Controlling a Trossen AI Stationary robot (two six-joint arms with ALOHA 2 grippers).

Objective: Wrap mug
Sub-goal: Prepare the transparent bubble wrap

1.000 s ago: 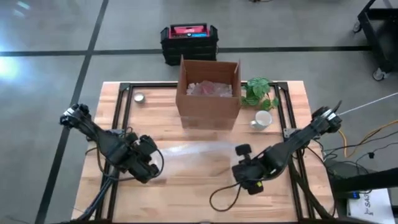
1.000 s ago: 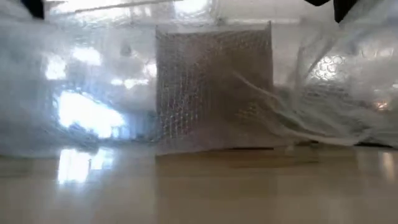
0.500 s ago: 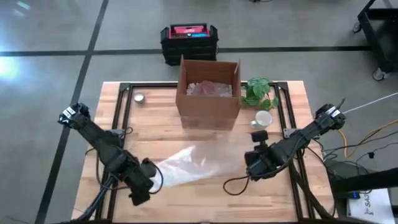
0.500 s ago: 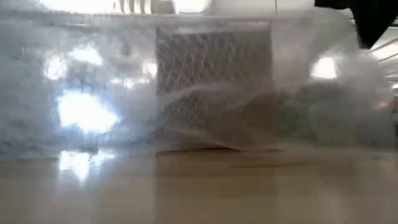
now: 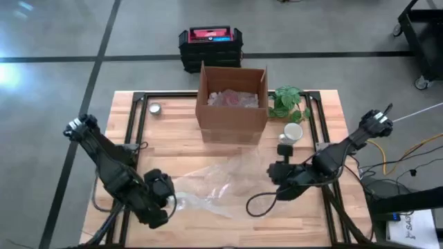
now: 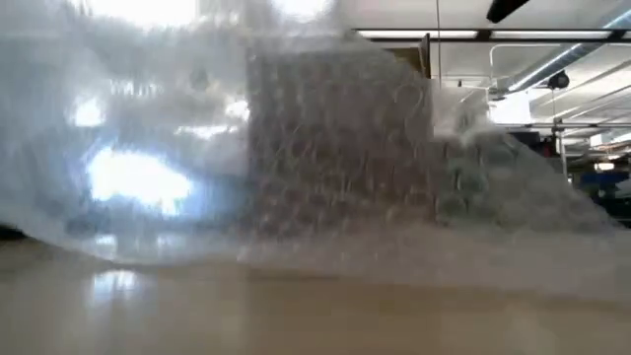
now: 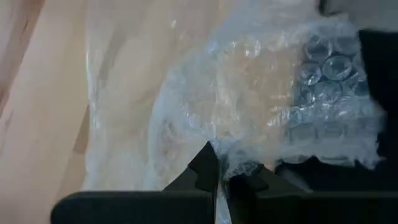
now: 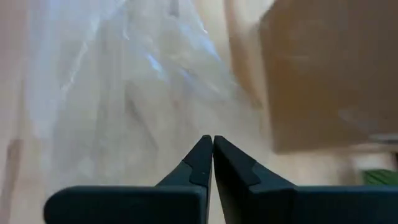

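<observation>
A clear bubble wrap sheet (image 5: 221,181) lies crumpled across the table's middle. In the low view the bubble wrap (image 6: 296,158) stands up as a hazy wall. My left gripper (image 5: 165,194), near the front left, is shut on its left end. At the sheet's right end my right gripper (image 5: 275,168) is shut; its wrist view shows the gripper (image 8: 212,142) closed tip to tip, with wrap (image 8: 124,93) spread beyond. The white mug (image 5: 293,133) stands on its base right of the cardboard box (image 5: 232,104), apart from both grippers. My left gripper pinches a bunched, crumpled part of the bubble wrap's left end (image 7: 231,163) between its two fingers, several layers gathered. The wrap fans out from the fingers, and the rest lies slack on the table. My right gripper is shut at the wrap's right end; I cannot tell whether any film sits between its fingers.
A green plant (image 5: 288,102) stands right of the box, behind the mug. A small round tin (image 5: 155,108) sits at the far left. A black cable (image 5: 259,204) loops on the table near my right arm. A black crate (image 5: 211,45) stands on the floor beyond the table.
My left gripper has gone toward the table's near edge with the wrap's left end. My right gripper has gone toward the far and right edges. Between them the wrap has gone slack and crumpled and has sunk lower on its right side.
</observation>
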